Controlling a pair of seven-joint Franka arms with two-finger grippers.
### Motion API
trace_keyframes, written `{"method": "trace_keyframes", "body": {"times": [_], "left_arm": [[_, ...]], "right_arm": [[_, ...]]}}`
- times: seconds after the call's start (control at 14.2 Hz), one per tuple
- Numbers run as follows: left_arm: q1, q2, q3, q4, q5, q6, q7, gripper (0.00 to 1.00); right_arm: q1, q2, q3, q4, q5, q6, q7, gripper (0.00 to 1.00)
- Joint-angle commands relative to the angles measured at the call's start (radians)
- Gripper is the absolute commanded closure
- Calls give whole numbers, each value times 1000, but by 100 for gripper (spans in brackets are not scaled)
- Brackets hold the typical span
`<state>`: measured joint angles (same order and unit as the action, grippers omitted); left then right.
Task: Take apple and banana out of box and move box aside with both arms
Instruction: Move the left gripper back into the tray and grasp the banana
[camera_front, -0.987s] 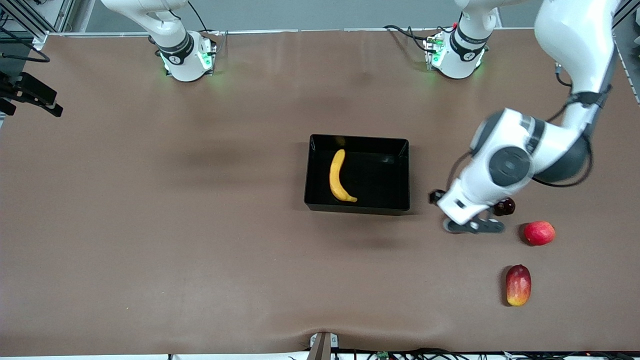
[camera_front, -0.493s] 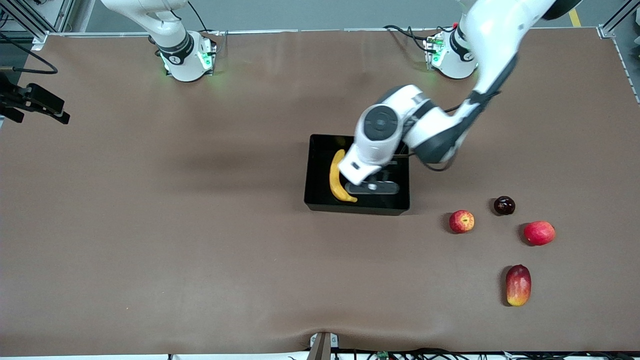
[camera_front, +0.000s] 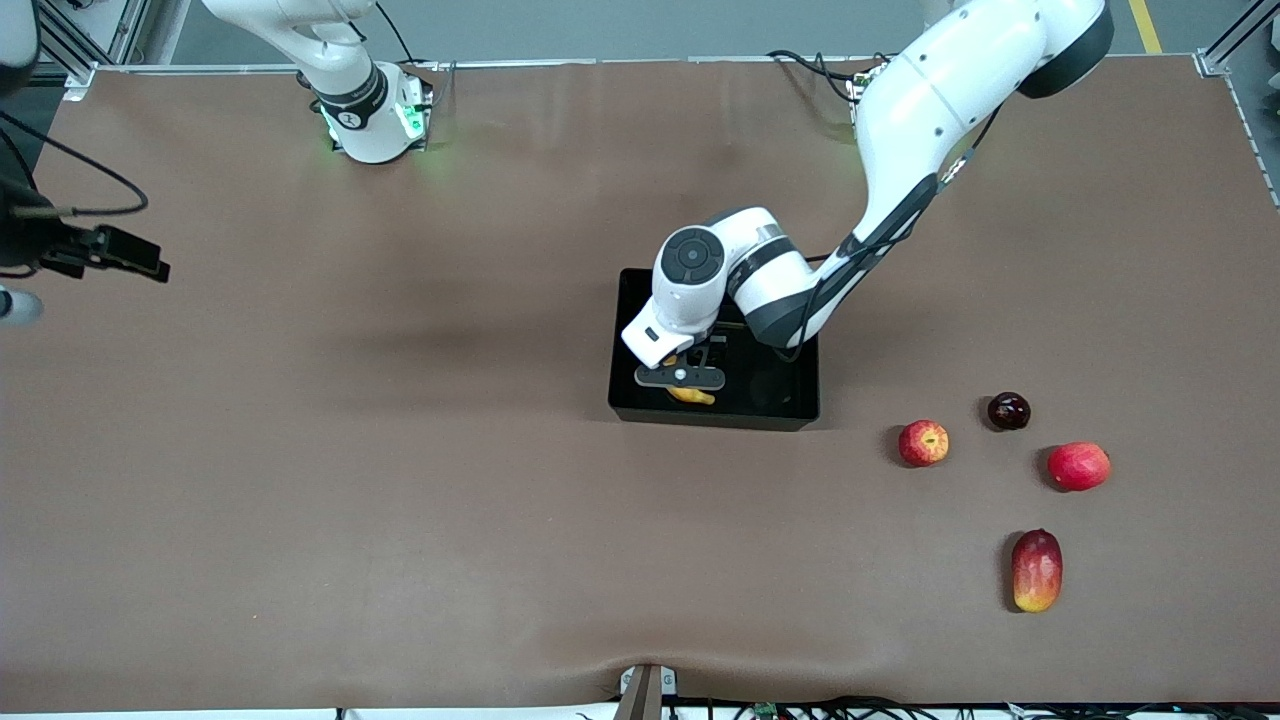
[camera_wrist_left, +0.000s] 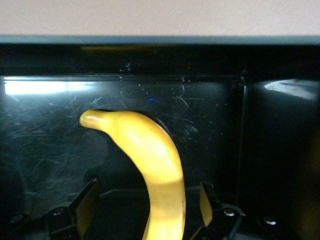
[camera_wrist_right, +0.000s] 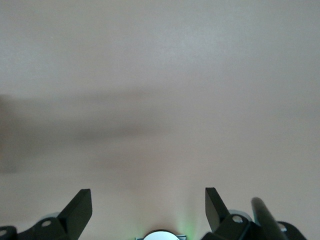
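The black box (camera_front: 790, 400) sits mid-table with the banana (camera_wrist_left: 155, 165) lying on its glossy floor. The apple (camera_front: 923, 443) rests on the brown table (camera_front: 400, 500) outside the box, toward the left arm's end, near a dark round fruit (camera_front: 1008, 411), a red fruit (camera_front: 1078, 466) and a mango (camera_front: 1036, 571). The left arm reaches from its base down into the box, the left gripper (camera_wrist_left: 149, 209) low over the banana, jaws spread to either side of it without clamping it. The right arm moves in over its end of the table, the right gripper (camera_wrist_right: 148, 206) above bare table with jaws wide apart.
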<state>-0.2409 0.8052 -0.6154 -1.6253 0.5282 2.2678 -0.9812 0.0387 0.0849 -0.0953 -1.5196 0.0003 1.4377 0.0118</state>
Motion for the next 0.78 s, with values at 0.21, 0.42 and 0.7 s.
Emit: {"method": "trace_keyframes", "body": {"times": [0.21, 0.42, 0.7], "left_arm": [[-69, 48, 63, 16, 26, 78, -16, 79], [-67, 36, 65, 19, 29, 78, -7, 100], [-49, -33, 59, 18, 27, 52, -7, 100]], "right_arm": [[-16, 51, 9, 7, 17, -31, -7, 0], [-16, 99, 9, 7, 88, -13, -7, 0], [27, 148, 9, -16, 165, 27, 8, 0]]}}
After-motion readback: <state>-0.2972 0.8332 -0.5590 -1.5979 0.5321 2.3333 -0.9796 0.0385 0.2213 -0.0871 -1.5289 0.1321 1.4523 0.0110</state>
